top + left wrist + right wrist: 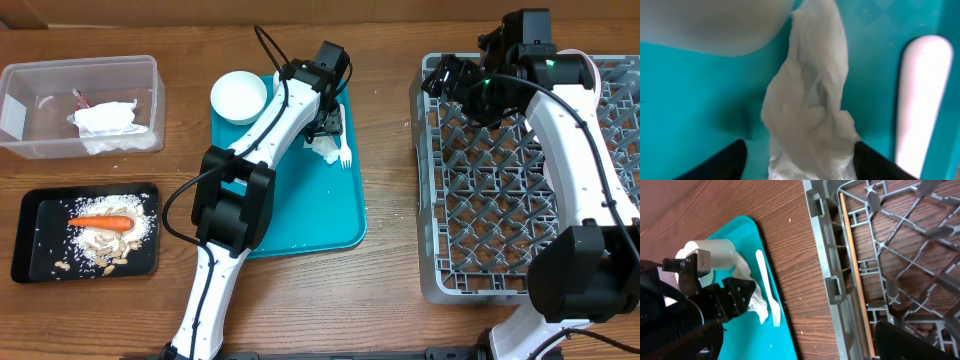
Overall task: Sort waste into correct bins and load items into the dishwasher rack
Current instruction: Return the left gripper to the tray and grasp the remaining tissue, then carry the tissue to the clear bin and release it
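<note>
Over the dishwasher rack (520, 250), at a tray-side corner, the right pincer (450, 75) hangs wide and empty. On the teal tray (300, 220) — well right of the clear tub (30, 80) — the left pincer (802, 160), the nearer one, straddles the crumpled napkin (810, 100), jaws part-open, not yet clamped. The napkin's long axis runs straight out between them — plastic fork (922, 100) just beside.

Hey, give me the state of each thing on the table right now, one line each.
left gripper: jaws open, straddling napkin
right gripper: jaws open, empty
napkin: crumpled, on teal tray
fork: lying flat on teal tray
bowl: upright, empty
clear tub: holds paper waste
black tray: holds carrot, scraps
rack: white dishes partly visible
</note>
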`<control>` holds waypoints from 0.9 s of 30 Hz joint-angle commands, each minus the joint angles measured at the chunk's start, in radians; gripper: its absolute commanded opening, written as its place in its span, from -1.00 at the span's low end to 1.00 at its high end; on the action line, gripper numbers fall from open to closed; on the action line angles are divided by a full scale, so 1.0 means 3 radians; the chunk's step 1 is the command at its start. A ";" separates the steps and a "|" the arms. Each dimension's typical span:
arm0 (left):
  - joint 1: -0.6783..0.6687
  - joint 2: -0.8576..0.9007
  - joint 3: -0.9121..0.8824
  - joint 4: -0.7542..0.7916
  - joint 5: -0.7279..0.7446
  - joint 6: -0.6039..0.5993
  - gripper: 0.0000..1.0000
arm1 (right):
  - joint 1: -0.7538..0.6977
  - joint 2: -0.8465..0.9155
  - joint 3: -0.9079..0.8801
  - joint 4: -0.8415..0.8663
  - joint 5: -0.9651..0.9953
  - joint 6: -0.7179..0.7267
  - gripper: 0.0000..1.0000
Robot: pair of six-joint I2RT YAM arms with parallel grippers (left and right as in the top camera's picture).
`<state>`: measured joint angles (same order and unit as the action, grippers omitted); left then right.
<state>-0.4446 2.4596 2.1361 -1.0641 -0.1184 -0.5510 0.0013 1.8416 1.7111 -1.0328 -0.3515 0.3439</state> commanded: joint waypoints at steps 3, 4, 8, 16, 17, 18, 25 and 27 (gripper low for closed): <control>-0.0003 0.0062 -0.0019 -0.0093 -0.0242 0.0005 -0.21 | -0.0009 -0.0048 0.0053 0.0013 -0.0018 0.0017 1.00; -0.0003 0.0061 -0.0017 -0.0108 -0.0242 0.0020 -0.44 | -0.0009 -0.0048 0.0053 0.0013 -0.0018 0.0017 1.00; -0.0001 0.0039 0.0097 -0.0267 -0.0244 0.0084 -0.92 | -0.0009 -0.0048 0.0053 0.0013 -0.0018 0.0017 1.00; 0.0004 -0.0145 0.0827 -0.0790 -0.0240 0.0081 -0.92 | -0.0009 -0.0048 0.0053 0.0013 -0.0018 0.0017 1.00; 0.0006 -0.0174 0.0928 -0.0839 -0.0239 0.0081 -0.92 | -0.0009 -0.0048 0.0053 0.0013 -0.0018 0.0017 1.00; 0.0013 -0.0209 0.1050 -0.0899 -0.0240 0.0081 -0.92 | -0.0009 -0.0048 0.0053 0.0013 -0.0018 0.0017 1.00; 0.0292 -0.0502 0.1642 -0.1130 -0.0289 0.0014 -0.92 | -0.0009 -0.0048 0.0053 0.0013 -0.0018 0.0017 1.00; 0.0460 -0.0601 0.1647 -0.1132 -0.0346 -0.0064 -0.92 | -0.0009 -0.0048 0.0053 0.0013 -0.0018 0.0017 1.00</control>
<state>-0.3954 2.3695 2.5866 -1.3960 -0.1722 -0.5438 0.0017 1.8416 1.7111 -1.0332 -0.3523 0.3439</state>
